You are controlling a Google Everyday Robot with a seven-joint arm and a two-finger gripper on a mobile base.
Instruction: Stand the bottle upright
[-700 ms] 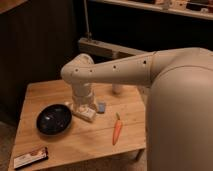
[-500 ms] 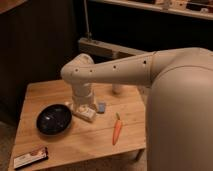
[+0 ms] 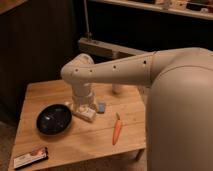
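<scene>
The small cream-white bottle point(image 3: 86, 114) lies on its side on the wooden table point(image 3: 75, 145), just right of a black bowl. My gripper point(image 3: 82, 106) hangs from the white arm straight down over the bottle, well above it. The arm's wrist hides the upper part of the bottle.
A black bowl point(image 3: 53, 119) sits to the left of the bottle. A blue sponge point(image 3: 101, 107) lies just right of it. An orange carrot point(image 3: 117, 129) lies further right. A pale cup-like cylinder point(image 3: 117, 89) stands at the back. A dark flat packet point(image 3: 31, 157) lies at the front left corner.
</scene>
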